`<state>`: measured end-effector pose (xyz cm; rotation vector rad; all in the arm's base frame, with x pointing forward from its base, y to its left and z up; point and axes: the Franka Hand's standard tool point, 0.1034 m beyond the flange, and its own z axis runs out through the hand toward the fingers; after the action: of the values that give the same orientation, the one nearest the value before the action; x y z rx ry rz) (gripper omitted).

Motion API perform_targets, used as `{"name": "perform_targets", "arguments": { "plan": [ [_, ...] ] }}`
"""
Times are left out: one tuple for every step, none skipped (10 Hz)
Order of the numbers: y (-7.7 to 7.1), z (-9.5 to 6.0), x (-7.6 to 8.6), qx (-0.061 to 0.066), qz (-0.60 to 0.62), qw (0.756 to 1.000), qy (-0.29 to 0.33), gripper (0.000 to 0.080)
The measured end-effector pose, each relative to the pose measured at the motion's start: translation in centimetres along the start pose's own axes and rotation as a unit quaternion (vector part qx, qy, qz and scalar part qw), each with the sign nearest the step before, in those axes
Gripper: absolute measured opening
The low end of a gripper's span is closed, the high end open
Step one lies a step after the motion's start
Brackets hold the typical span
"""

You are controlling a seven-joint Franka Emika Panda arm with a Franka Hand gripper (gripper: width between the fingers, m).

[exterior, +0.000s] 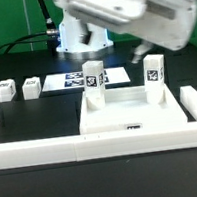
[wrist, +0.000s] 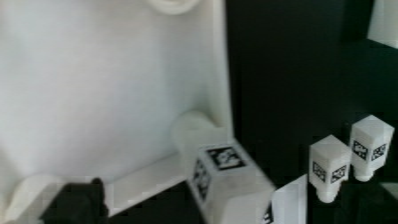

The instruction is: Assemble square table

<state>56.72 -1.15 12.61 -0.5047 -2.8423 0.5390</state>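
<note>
Your end effector (exterior: 135, 43) hangs released above the square tabletop (exterior: 129, 116), jaws wide with nothing between them. Below it, the near upright leg (exterior: 155, 72) stands almost directly underneath. The far upright leg (exterior: 94, 79) stands off toward the exterior view's right. The first loose leg block (exterior: 31, 88) and second loose leg block (exterior: 3, 92) sit on the surface (exterior: 28, 114), well away from your end effector.

I can read no letters or numbers anywhere. Only black-and-white square tags (exterior: 93, 81) show: on two upright leg blocks (exterior: 92, 75) (exterior: 154, 71) below the end effector (exterior: 121, 38), two low leg blocks (exterior: 3, 92) (exterior: 31, 88) farther off, the square top (exterior: 133, 129) and the marker board (exterior: 72, 81).
</note>
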Motion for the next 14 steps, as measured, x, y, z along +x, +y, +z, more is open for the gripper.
{"name": "perform_targets", "arguments": {
  "plan": [
    [-2.5,0.7,-0.5,-0.022,0.052,0.998,-0.021,0.0649],
    [-2.7,0.9,0.3,-0.013,0.108,0.994,-0.008,0.0649],
    [-1.9,0.8,0.3,-0.014,0.132,0.991,-0.008,0.0649],
    [-2.0,0.9,0.2,-0.014,0.168,0.986,-0.007,0.0649],
    [-2.0,1.0,0.3,-0.014,0.187,0.982,-0.006,0.0649],
    [-2.0,1.0,0.3,-0.014,0.23,0.973,-0.005,0.0649],
    [-2.4,1.2,0.5,-0.018,0.277,0.961,0.005,0.0649],
    [-4.0,1.8,1.3,-0.029,0.34,0.939,0.037,0.0649],
    [-5.9,2.7,1.7,-0.028,0.418,0.907,0.048,0.0649],
    [-7.3,3.8,2.4,-0.015,0.487,0.872,0.056,0.0649],
    [-8.0,4.3,2.9,-0.001,0.542,0.838,0.062,0.0649],
    [-8.4,4.6,3.4,0.028,0.591,0.803,0.074,0.0649],
    [-8.2,4.6,3.2,0.025,0.606,0.792,0.072,0.0649],
    [-8.1,4.6,3.2,0.026,0.622,0.779,0.071,0.0649]
  ]
}}
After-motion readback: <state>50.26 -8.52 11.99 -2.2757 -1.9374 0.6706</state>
